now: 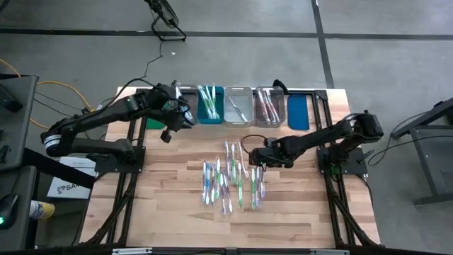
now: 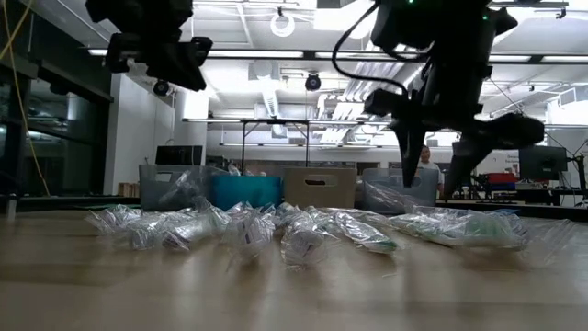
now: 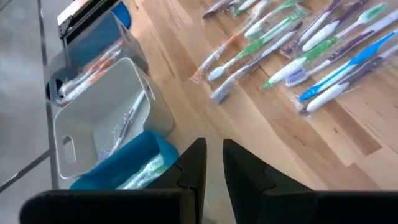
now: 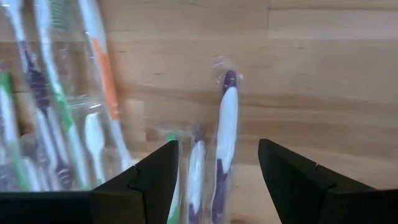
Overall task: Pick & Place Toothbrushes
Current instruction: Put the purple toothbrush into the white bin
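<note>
— Many toothbrushes in clear wrappers: where do they lie?
— Scattered mid-table, in front of a row of bins; more sit in the teal bin, the grey bin and the clear bin.
— Left gripper?
— Above the table just beside the teal bin, fingers nearly together, holding nothing.
— Right gripper?
— Over the pile's right edge, jaws half open, a purple-and-white toothbrush lying between the fingers, not gripped.
</note>
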Tool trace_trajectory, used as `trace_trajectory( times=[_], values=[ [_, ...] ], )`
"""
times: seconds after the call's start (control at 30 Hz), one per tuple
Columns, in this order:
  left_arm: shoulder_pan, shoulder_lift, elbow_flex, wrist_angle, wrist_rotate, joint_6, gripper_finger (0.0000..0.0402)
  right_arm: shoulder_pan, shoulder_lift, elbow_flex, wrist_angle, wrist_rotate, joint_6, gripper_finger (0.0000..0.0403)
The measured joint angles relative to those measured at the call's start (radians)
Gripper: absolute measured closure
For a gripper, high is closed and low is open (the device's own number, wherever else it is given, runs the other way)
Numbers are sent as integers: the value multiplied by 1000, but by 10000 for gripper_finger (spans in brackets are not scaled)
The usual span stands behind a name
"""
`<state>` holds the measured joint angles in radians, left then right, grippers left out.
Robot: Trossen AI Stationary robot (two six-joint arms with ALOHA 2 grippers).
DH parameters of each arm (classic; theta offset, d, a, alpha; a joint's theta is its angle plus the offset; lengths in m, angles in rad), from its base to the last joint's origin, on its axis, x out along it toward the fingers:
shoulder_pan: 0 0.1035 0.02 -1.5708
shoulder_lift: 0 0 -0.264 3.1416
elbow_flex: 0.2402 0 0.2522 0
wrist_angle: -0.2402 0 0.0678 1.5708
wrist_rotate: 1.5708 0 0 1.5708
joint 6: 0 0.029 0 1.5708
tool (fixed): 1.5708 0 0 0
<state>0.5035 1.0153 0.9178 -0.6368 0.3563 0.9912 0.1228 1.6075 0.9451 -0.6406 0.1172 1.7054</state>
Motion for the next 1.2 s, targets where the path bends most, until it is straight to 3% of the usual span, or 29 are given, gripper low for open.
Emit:
trace_trajectory(
  times=[0.43, 0.9, 1.2],
  values=[
    [0, -39, -13, -29, 0, -21, 351, -12, 116, 1, 1, -57, 46, 190],
    [0, -39, -13, -39, -1, 0, 351, -40, 115, 0, 2, -32, 78, 277],
    [0, -38, -13, -44, -1, 8, 351, -105, 114, 0, 14, -74, 6, 258]
  ],
)
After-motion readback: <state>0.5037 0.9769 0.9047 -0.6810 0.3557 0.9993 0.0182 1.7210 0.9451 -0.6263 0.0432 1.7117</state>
